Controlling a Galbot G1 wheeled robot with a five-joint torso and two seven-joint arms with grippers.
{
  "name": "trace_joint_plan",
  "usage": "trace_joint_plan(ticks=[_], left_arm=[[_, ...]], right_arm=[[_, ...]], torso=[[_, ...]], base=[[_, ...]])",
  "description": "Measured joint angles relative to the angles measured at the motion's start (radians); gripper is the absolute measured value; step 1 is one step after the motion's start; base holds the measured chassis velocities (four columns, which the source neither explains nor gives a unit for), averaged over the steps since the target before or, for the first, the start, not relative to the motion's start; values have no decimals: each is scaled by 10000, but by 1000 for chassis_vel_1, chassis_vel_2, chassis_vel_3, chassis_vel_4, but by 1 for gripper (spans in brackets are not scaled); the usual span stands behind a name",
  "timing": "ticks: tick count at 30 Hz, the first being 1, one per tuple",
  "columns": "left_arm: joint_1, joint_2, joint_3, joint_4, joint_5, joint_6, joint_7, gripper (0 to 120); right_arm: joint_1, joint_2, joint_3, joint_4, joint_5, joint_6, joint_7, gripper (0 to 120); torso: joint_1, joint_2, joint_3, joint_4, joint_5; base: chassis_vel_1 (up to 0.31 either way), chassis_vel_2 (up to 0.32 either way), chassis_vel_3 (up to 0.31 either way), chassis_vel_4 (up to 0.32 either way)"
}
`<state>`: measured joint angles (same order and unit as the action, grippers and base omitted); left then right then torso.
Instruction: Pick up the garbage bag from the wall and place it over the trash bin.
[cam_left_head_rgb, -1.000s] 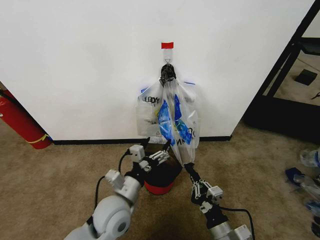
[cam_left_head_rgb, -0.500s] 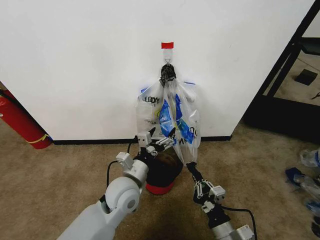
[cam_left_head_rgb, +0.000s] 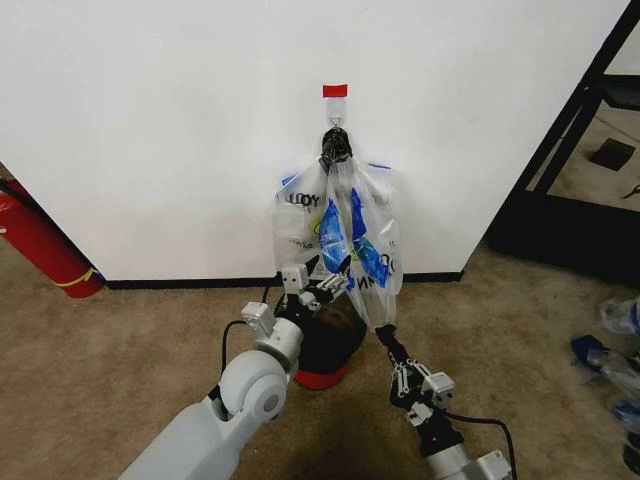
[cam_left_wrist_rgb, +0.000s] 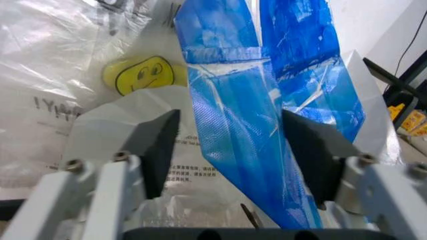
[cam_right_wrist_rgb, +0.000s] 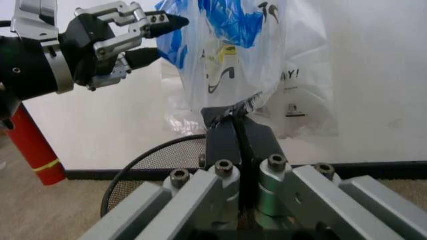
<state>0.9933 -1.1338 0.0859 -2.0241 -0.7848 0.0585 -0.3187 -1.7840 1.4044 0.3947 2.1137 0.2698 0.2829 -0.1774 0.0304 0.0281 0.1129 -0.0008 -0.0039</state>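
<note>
the bag hangs on the wall just above the bin. right gripper pinches its bottom tip; left gripper gapes around the blue handle strip. thin, limp, slippery film: likely best taken at the bunched blue strip.

The clear bag with blue handles hangs down the white wall, its bottom pulled forward. The black bin with a red base stands just below it.
</note>
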Motion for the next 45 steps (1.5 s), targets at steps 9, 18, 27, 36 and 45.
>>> trace_joint_plan(ticks=[9, 18, 27, 36, 45], left_arm=[[177, 13, -90, -142, 52, -58, -82, 25], [467, 395, -494, -676, 104, -87, -85, 0], [1057, 553, -812, -1421, 317, -114, -71, 0], [1161, 589, -856, -1624, 460, -151, -60, 0], [1121, 690, -806, -1556, 460, -102, -105, 0]], right_arm=[[28, -12, 1, 4, 12, 0, 39, 0], [87, -74, -10, 38, 35, -40, 106, 0], [-97, -263, 150, 490, -617, -46, 395, 15], [-293, -824, 183, 1731, -3121, -1029, 2277, 49], [2656, -2254, -131, 375, -2240, -1192, 2483, 84]], torso=[[0, 0, 0, -1, 0], [0, 0, 0, 0, -1], [0, 0, 0, 0, -1], [0, 0, -1, -4, -1], [2, 0, 1, 4, 2]], base=[[0, 0, 0, 0], [0, 0, 0, 0], [0, 0, 0, 0], [0, 0, 0, 0], [0, 0, 0, 0]])
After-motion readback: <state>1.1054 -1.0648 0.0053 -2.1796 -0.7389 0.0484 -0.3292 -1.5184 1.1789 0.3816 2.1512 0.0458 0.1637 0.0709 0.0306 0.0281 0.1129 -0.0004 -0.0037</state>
